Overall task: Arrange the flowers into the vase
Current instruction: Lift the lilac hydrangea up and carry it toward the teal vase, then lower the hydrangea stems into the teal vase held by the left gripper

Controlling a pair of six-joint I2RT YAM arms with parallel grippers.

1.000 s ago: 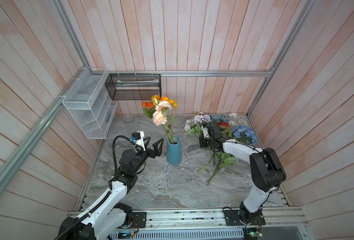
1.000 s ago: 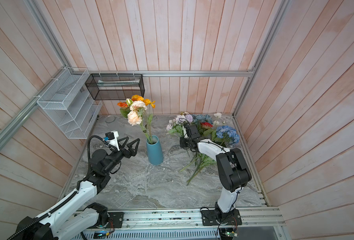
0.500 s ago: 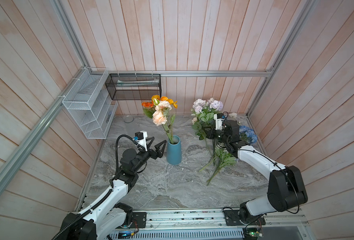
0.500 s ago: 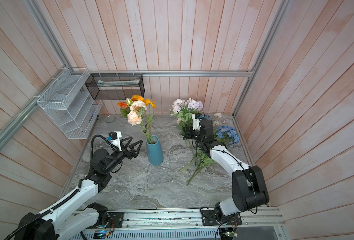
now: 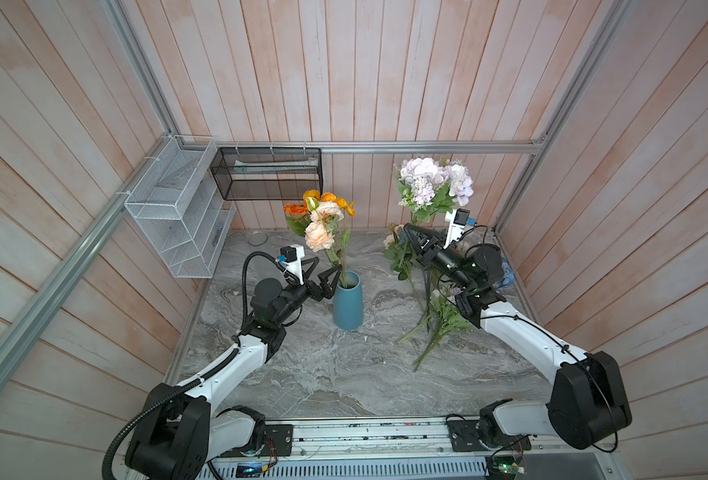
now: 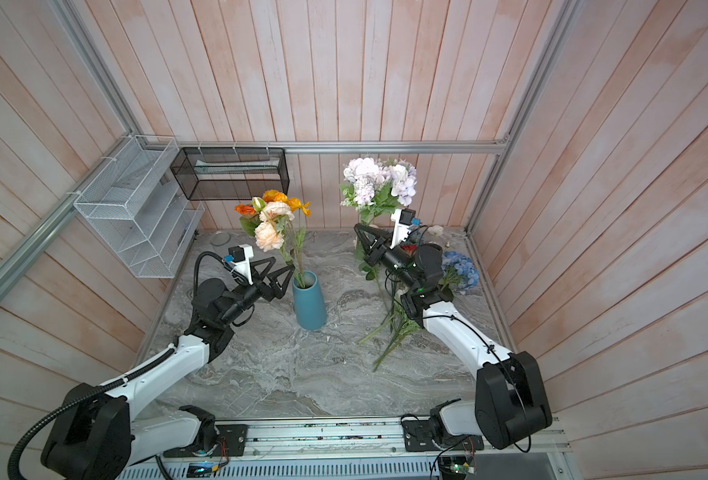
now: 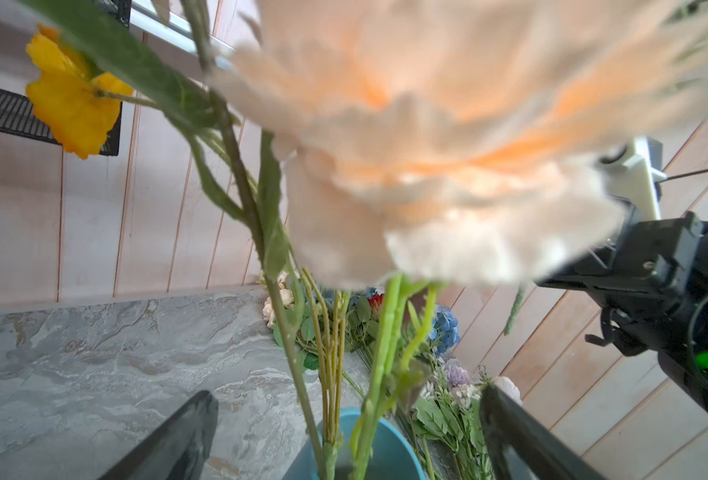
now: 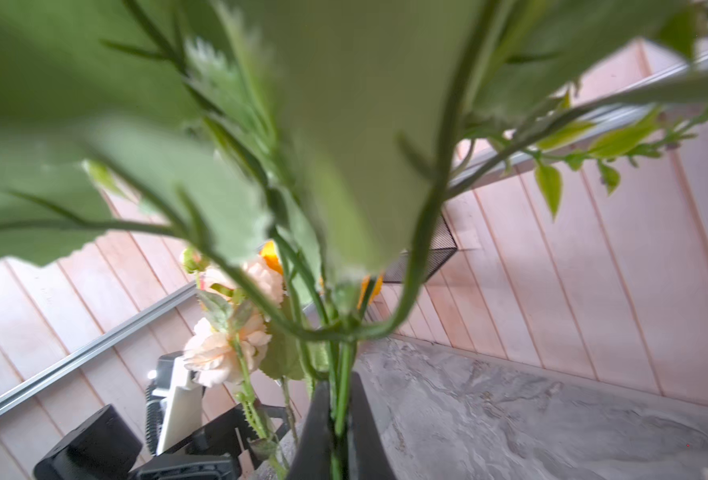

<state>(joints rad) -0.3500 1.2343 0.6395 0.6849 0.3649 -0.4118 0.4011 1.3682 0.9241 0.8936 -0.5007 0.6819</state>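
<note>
— The right tool (image 5: 412, 235) is clenched on the lavender bunch (image 5: 431, 183), upper right of centre; the left tool (image 5: 328, 264) is released beside the vase (image 5: 347, 303).
— Its leaves could snag the peach blooms (image 5: 319, 239) and tip it.

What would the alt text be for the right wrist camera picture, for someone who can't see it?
The right claw is shut on a green flower stem whose blurred leaves fill most of the picture. Behind it are peach blooms, a grey marble table and a pink plank wall.

Lab test booth: plank walls (image 5: 344, 75), aluminium framing (image 5: 427, 146), marble-look tabletop (image 5: 323, 374)
</note>
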